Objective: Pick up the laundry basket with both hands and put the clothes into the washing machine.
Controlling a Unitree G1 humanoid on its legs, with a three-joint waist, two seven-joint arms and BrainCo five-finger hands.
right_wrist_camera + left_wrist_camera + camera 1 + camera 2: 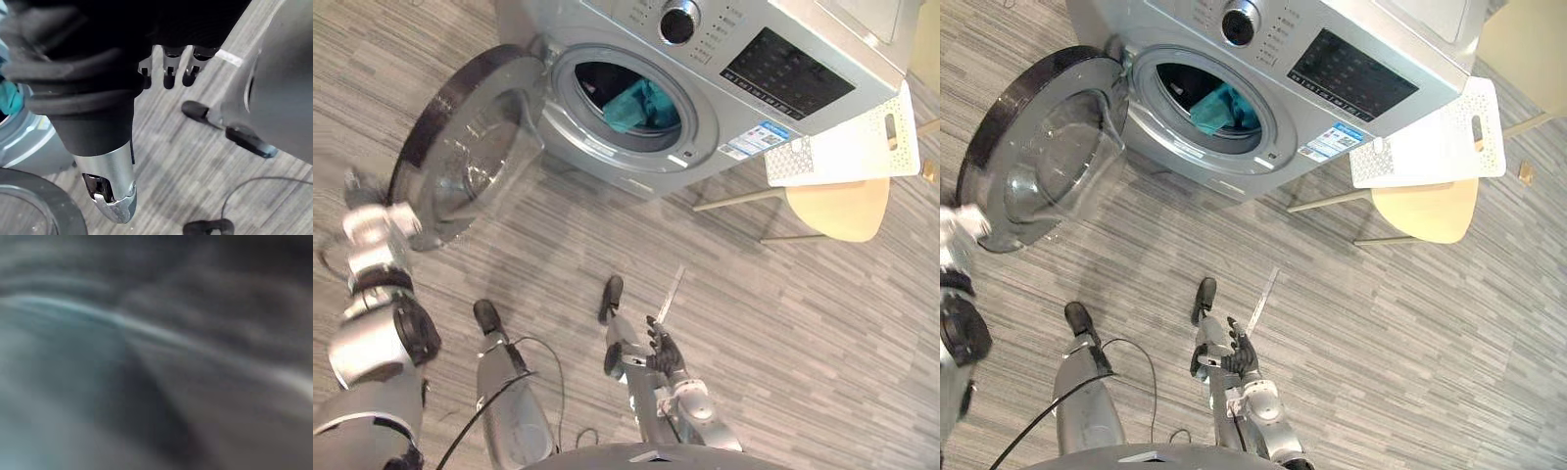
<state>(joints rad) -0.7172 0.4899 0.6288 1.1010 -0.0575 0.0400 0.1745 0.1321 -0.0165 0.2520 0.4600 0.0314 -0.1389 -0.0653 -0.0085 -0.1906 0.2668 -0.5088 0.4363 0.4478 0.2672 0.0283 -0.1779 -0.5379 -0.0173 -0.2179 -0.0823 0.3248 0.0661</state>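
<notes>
Lying in the open washing machine (636,171) are teal clothes (641,106); the right hand (663,354) hangs empty, loosely spread.

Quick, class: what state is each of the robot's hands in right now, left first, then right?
Left hand: cannot be told.
Right hand: open, fingers relaxed, holding nothing.

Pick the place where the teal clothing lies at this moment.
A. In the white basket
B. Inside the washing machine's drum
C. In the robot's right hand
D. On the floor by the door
B: the teal clothing shows through the round opening of the washing machine, past the open door, while the white basket rests on the pale chair beside the machine.
</notes>
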